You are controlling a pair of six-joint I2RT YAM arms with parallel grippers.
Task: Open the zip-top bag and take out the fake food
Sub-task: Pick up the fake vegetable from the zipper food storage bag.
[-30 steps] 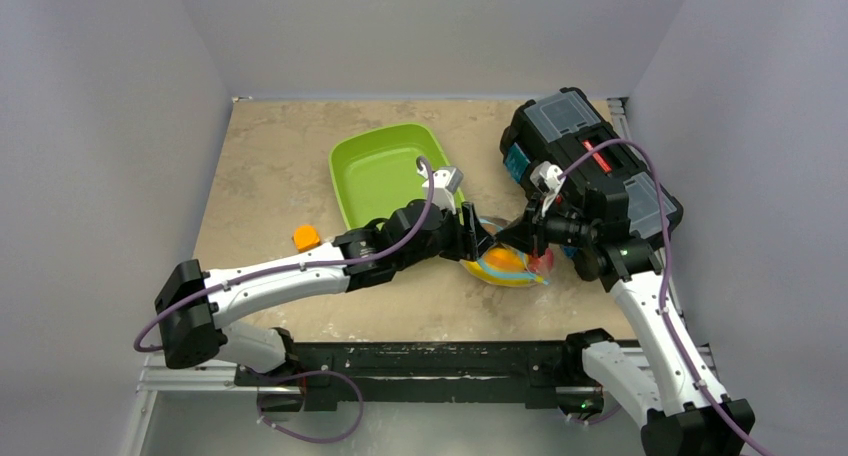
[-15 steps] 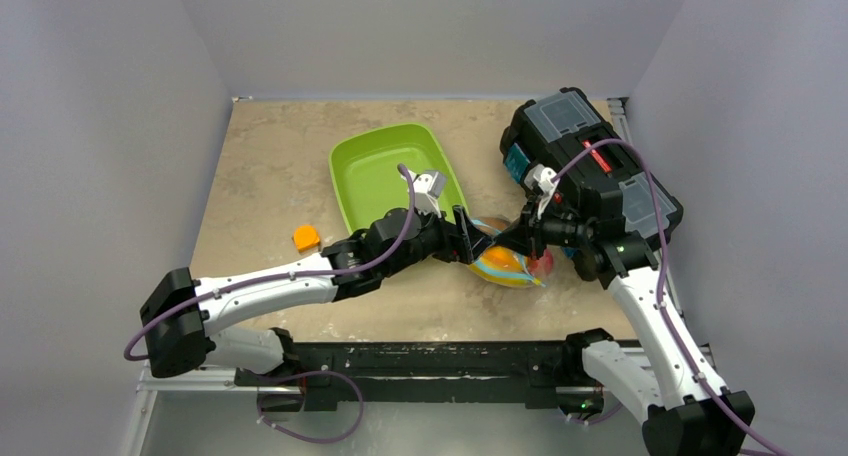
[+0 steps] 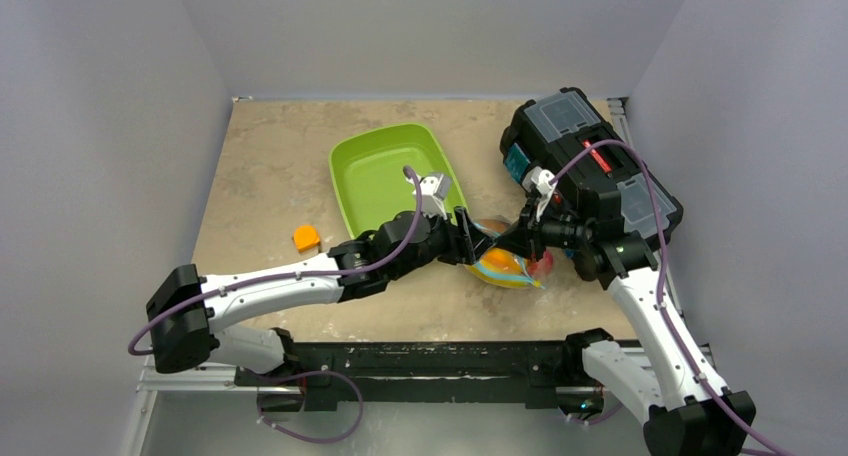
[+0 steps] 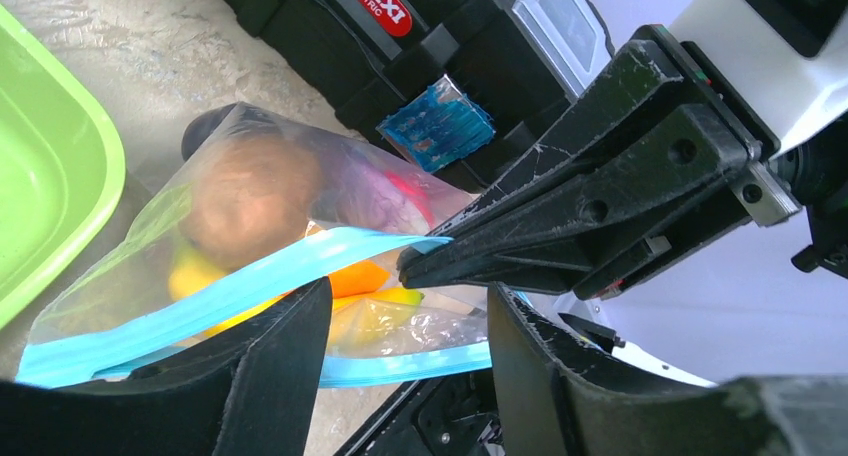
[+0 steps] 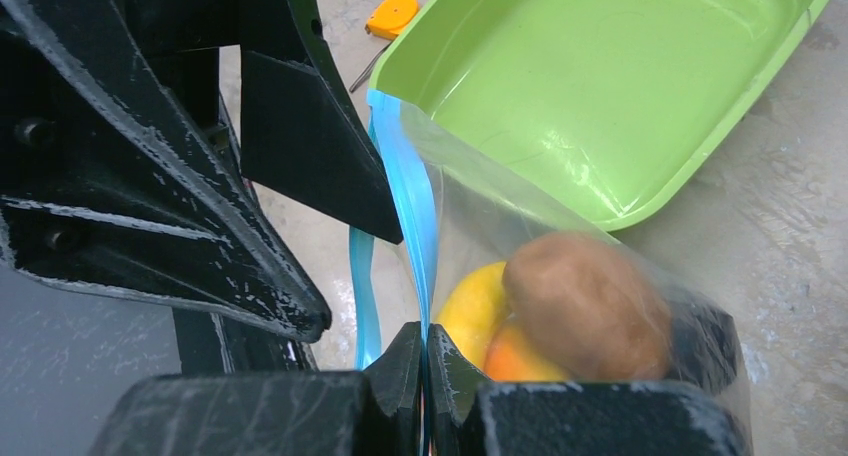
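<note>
Small orange block (image 3: pixel 306 238) at left, green tray (image 3: pixel 368 166), left gripper (image 3: pixel 474 244) with jaws apart astride the mouth of the zip-top bag (image 3: pixel 506 267), bag lying just right of the tray, fake food (image 5: pixel 585 306) inside, right gripper (image 3: pixel 513 244) pinched tight on its blue strip, black toolbox (image 3: pixel 590 156) far right.

We see 2 arms, the left arm (image 3: pixel 270 281) and right arm (image 3: pixel 650 311), each with white link shells, black joints and a black base block. A purple cable (image 3: pixel 413 201) loops along each one. The left gripper (image 4: pixel 408 296) and right gripper (image 5: pixel 425 341) have scuffed black wedge-shaped fingers (image 4: pixel 270 376) with round screw holes.
</note>
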